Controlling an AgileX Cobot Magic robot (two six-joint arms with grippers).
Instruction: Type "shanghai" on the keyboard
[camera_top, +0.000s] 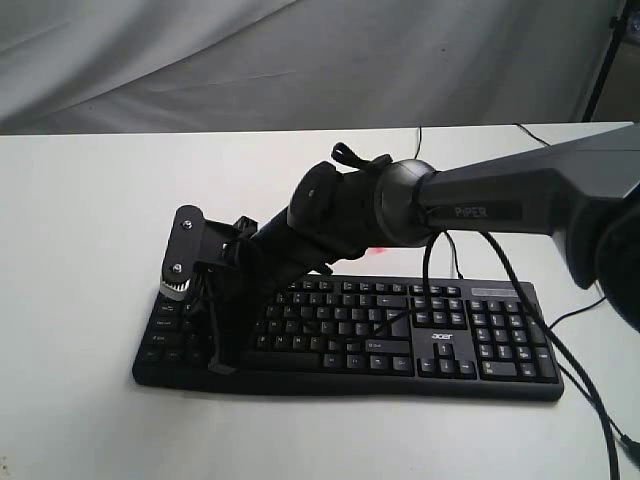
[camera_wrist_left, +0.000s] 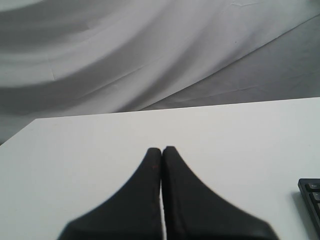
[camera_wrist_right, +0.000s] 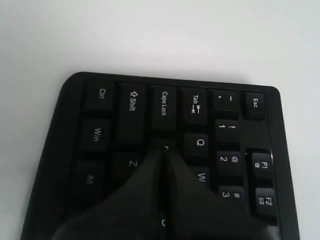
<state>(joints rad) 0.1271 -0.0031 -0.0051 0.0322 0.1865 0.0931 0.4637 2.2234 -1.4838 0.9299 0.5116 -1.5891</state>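
Keyboard (camera_top: 340, 330) lies flat on white surface (camera_top: 90, 200), long side across the exterior view, number pad toward the right arm's side. Right end effector (camera_top: 221, 364) reaches across the middle to the board's far left end, pressed together into one narrow point and pinching nothing. In the right wrist view its fingertips (camera_wrist_right: 154, 167) sit over the key next along from Caps Lock (camera_wrist_right: 163, 102), in the row beside Q (camera_wrist_right: 200, 142). By position this is likely A, though the legend is covered. Contact or a slight hover: cannot tell. Left end effector (camera_wrist_left: 161, 150) is likewise pressed together and empty, over bare surface and well apart from the work, with only a keyboard corner at the edge of its view. Judgement: the step in hand is an A stroke of "shanghai"; which of the two cannot be read. To do it well, come straight down on the key's centre, since Caps Lock is the immediate neighbour and a drift that way would spoil the casing. Press once, briefly, to avoid a repeat. Lift clear of the key tops before crossing to the next letter, so the point does not drag over other keys.
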